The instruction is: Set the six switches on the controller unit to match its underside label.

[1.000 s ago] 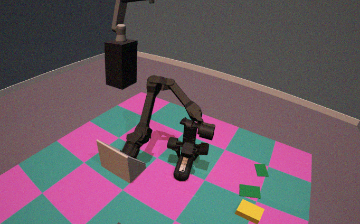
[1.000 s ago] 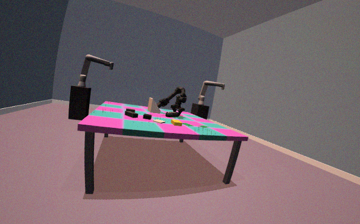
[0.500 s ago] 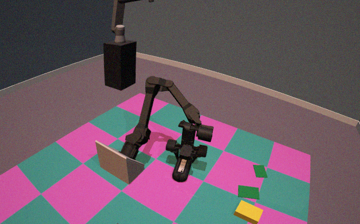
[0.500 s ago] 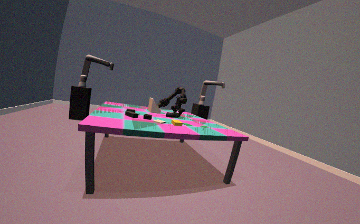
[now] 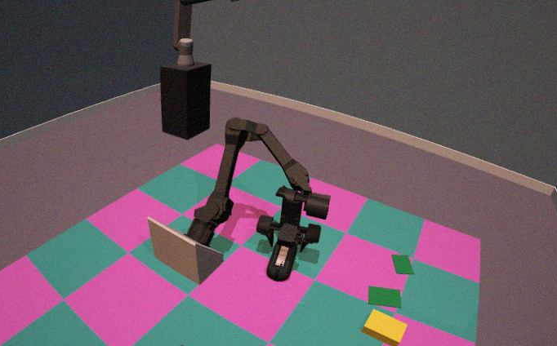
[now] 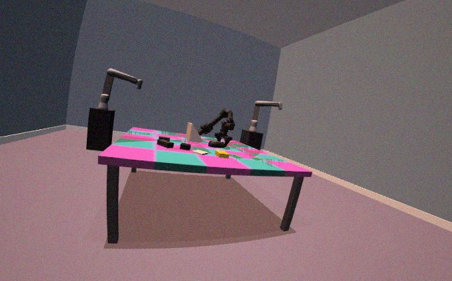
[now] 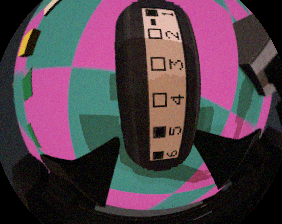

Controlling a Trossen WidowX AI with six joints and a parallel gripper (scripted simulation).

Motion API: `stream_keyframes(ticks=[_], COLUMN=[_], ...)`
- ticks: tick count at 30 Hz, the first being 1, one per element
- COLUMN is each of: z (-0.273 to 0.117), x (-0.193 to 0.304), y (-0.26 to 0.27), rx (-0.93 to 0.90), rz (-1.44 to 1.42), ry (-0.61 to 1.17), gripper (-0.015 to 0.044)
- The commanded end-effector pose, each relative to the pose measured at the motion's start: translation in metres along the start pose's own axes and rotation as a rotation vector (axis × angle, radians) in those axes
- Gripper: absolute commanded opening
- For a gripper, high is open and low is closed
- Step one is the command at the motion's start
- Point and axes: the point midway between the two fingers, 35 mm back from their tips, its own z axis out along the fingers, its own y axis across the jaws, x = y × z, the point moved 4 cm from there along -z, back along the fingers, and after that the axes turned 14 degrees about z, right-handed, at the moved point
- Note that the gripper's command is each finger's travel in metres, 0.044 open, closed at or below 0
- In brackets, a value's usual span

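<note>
The dark controller unit [image 5: 277,274] [image 6: 215,144] [image 7: 129,75] lies on the checkered bench with its underside label [image 5: 282,255] [image 7: 164,82] facing up. In the wrist view squares 1, 5 and 6 are filled; squares 2, 3 and 4 are empty. A small dark mark sits between squares 1 and 2. The rocker switches face away and are hidden. My gripper [image 5: 287,247] [image 7: 156,137] is open wide, its fingers on either side of the unit near the 5 and 6 end. Gaps show between both fingers and the unit in the wrist view.
An upright pale panel [image 5: 173,249] [image 6: 189,132] stands beside the arm's base. Two green plates [image 5: 402,263] [image 5: 384,296] and a yellow block [image 5: 384,326] [image 6: 222,154] [image 7: 27,44] lie to one side. Dark modules [image 6: 165,142] [image 6: 185,146] and a pale flat piece [image 6: 200,152] lie farther along.
</note>
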Motion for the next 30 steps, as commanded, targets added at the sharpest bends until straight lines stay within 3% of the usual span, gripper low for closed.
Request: stream_keyframes(ticks=[1,9,28,30], z=[-0.001,-0.040,-0.041,-0.041], x=[-0.001,-0.057,-0.059,-0.058], y=[0.001,0.013,0.013,0.014], rx=[0.000,0.002,0.002,0.004], rz=[0.000,0.001,0.000,0.015], ry=[-0.001,-0.004,-0.003,-0.004], gripper=[0.0440,0.0440,0.0440,0.0387])
